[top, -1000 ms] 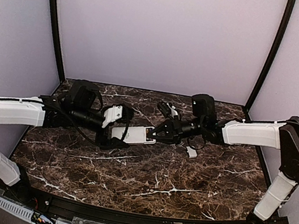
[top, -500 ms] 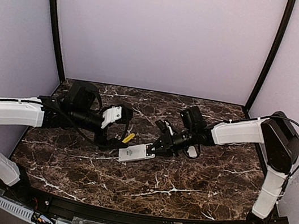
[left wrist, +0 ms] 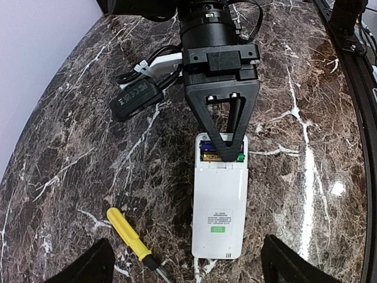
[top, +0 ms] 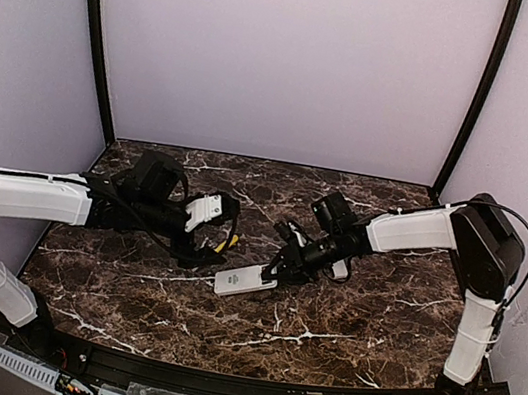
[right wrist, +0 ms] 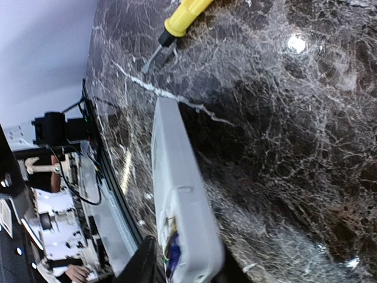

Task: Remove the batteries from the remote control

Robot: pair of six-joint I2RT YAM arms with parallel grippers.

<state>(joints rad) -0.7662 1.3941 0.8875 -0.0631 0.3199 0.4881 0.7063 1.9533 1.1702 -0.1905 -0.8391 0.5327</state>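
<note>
The white remote control [top: 245, 281] lies back up on the marble table [top: 321, 339]; it also shows in the left wrist view [left wrist: 219, 212]. Its battery compartment is open, and the dark batteries [left wrist: 213, 155] sit inside with an orange tint. My right gripper [top: 281, 264] is opening at the compartment end of the remote [right wrist: 177, 194], and the batteries [right wrist: 172, 254] show between its fingers [right wrist: 144, 262]. My left gripper [left wrist: 188, 271] is open and empty. It hovers just behind the remote's free end in the top view [top: 207, 247].
A yellow-handled screwdriver [left wrist: 126, 233] lies left of the remote, close to my left gripper; it also shows in the top view [top: 227, 243] and the right wrist view [right wrist: 184, 16]. The small white cover [top: 338, 268] lies under the right arm.
The left gripper has come down a little, still open. The right gripper has pulled the remote toward the front of the table, uncovering the screwdriver.
</note>
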